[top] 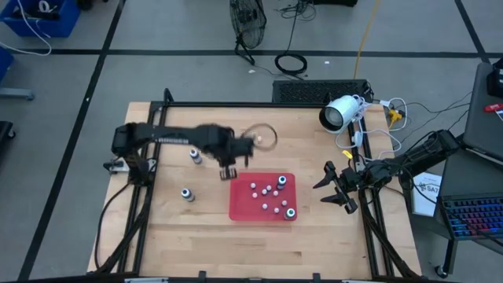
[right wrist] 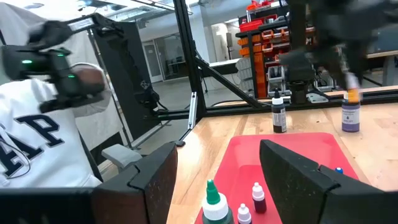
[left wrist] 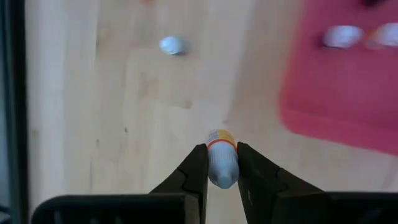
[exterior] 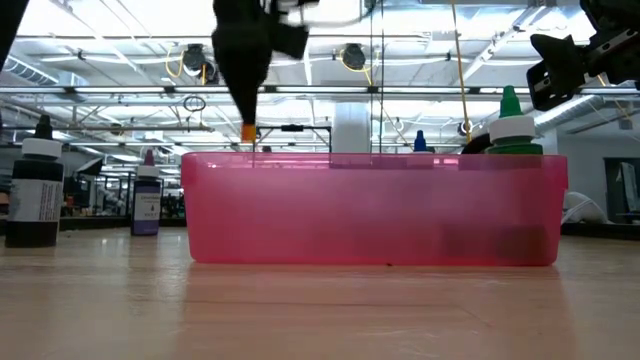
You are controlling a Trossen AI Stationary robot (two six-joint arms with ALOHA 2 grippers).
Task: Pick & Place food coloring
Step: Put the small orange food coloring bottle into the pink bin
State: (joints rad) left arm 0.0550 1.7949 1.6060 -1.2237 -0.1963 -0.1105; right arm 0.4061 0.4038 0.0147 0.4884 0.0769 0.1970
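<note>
Left gripper (left wrist: 222,163) clamped, raised; right gripper (top: 334,187) spread, idle.

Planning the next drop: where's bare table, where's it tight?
Bare wood along the table front edge below the red tray, and between tray and right gripper. Tight: inside the tray, and left of it around the left gripper and two standing bottles.

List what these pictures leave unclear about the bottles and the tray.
- Tray contents: low view, its wall hides all but a few tips.
- Held bottle label: left wrist view, left gripper fingers cover its sides.
- Bottle colours in the tray: high view, too small.
- Right gripper: open, empty.
</note>
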